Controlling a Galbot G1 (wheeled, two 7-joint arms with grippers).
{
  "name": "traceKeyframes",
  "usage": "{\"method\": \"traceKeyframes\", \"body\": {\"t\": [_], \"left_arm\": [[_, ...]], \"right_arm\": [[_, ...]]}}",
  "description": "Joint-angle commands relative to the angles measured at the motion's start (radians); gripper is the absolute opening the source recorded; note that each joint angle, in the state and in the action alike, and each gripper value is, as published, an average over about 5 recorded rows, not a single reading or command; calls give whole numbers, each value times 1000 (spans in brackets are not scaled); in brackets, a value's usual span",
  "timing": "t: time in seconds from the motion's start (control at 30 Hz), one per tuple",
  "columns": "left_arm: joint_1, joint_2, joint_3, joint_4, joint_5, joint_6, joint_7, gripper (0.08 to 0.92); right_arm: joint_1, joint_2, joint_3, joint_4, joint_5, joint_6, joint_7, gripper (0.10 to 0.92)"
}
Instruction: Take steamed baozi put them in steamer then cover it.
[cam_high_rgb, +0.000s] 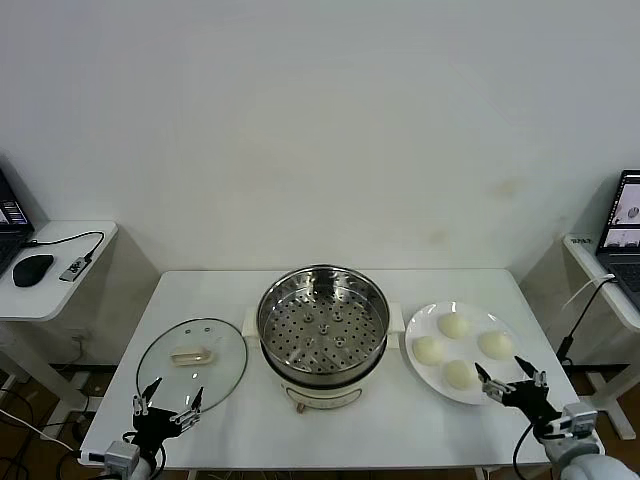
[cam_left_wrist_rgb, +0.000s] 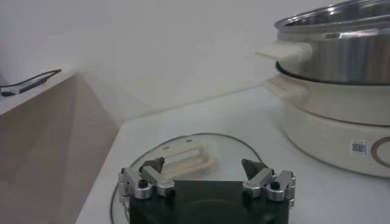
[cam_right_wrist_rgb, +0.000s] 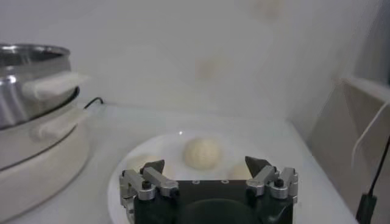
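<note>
- Two claws hovering at the desk's (cam_high_rgb: 220, 290) near edge, fingers spread apart, gripping nothing: left claw (cam_high_rgb: 168, 402) at the cover's near rim, right claw (cam_high_rgb: 511, 382) at the plate's (cam_high_rgb: 421, 330) near rim.
- Cover (cam_high_rgb: 192, 357) lying flat left of the steamer.
- Four steamed baozi (cam_high_rgb: 454, 324) sitting on the plate, right of the steamer.
- Steamer (cam_high_rgb: 322, 330) standing uncovered at desk centre.
</note>
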Motion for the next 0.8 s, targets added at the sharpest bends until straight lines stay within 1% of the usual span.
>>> {"method": "traceKeyframes", "body": {"t": [0.03,0.1,0.17,0.33,0.43,0.57,0.63,0.7,0.8], "left_arm": [[19,-20,-6,-11,13,-5,-7,823],[27,-28,-5,-16,20,-8,-8,823],[37,-35,-3,-22,30,-11,-9,823],[50,-47,2,-40,51,-21,-11,823],[55,-56,1,-48,55,-23,-14,823],[66,-62,0,-62,67,-24,-15,823],[72,-63,-2,-68,72,-25,-15,823],[77,-64,-5,-74,75,-26,-15,823],[86,-68,-11,-84,77,-27,-14,823]], "right_arm": [[82,-247,31,-18,-20,-48,-69,823],[113,-313,21,-42,-49,-59,-139,823],[162,-391,3,-78,-101,-71,-251,823],[317,-547,-88,-190,-277,-55,-494,823],[453,-599,-186,-254,-393,-27,-631,823],[716,-606,-354,-369,-565,49,-818,823],[878,-591,-477,-446,-649,99,-883,823],[1033,-567,-602,-524,-716,143,-939,823],[1241,-504,-781,-626,-772,187,-1018,823]]}}
